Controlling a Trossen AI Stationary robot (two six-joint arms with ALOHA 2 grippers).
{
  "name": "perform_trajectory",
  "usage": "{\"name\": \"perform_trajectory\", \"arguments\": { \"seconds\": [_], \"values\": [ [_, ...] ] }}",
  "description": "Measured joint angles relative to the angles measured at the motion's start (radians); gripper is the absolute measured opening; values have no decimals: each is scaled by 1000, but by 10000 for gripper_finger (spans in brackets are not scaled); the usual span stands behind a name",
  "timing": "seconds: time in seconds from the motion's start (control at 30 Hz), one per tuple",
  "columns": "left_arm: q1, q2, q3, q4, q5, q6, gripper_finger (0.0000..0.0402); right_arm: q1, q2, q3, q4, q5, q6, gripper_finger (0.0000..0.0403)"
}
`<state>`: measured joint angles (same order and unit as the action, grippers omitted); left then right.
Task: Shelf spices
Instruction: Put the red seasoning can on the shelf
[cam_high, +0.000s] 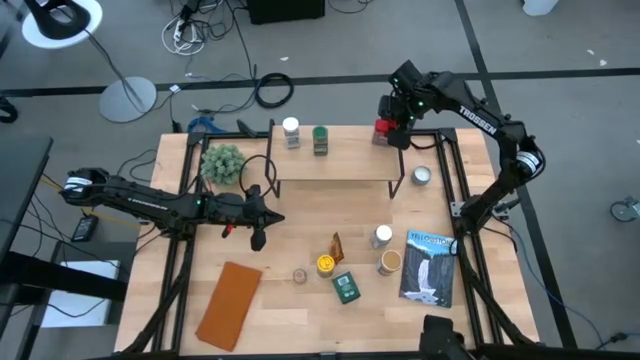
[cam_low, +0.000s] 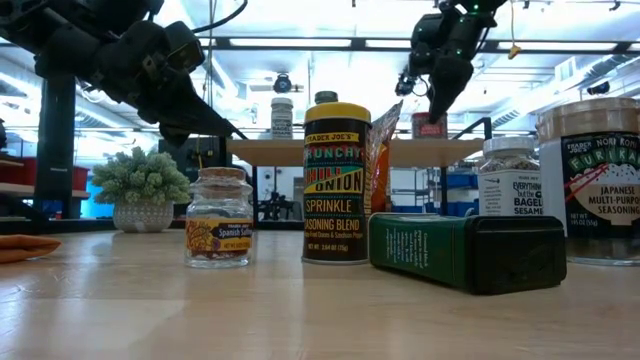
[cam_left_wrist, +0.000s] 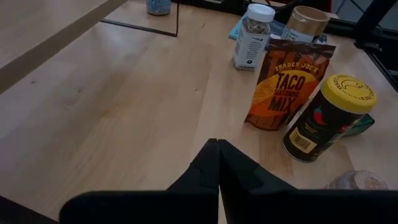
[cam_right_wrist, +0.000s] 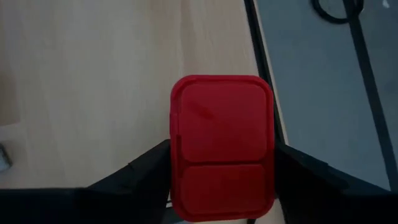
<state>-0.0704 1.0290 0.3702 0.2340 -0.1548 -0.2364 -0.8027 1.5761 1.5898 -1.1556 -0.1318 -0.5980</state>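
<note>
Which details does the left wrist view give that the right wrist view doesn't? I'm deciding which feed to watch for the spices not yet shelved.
Only the left wrist view shows spices on the tabletop: the Taco Mix packet, the yellow-lidded jar, a white-capped seasoning jar, a tan-lidded jar, plus the shut left gripper. Only the right wrist view shows the red box standing between the right gripper's fingers, at the shelf's end, with grey floor beyond. Both share only light wood surfaces and their own dark fingers.
</note>
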Motion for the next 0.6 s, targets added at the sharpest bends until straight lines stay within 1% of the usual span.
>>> {"name": "perform_trajectory", "arguments": {
  "seconds": [0.2,0.37,0.6],
  "values": [
    [0,0,0,0,0,0,5,12,1,25,-1,10,2,239],
    [0,0,0,0,0,0,5,14,1,60,-10,11,2,251],
    [0,0,0,0,0,-1,5,16,0,64,-10,7,3,266]
  ]
}}
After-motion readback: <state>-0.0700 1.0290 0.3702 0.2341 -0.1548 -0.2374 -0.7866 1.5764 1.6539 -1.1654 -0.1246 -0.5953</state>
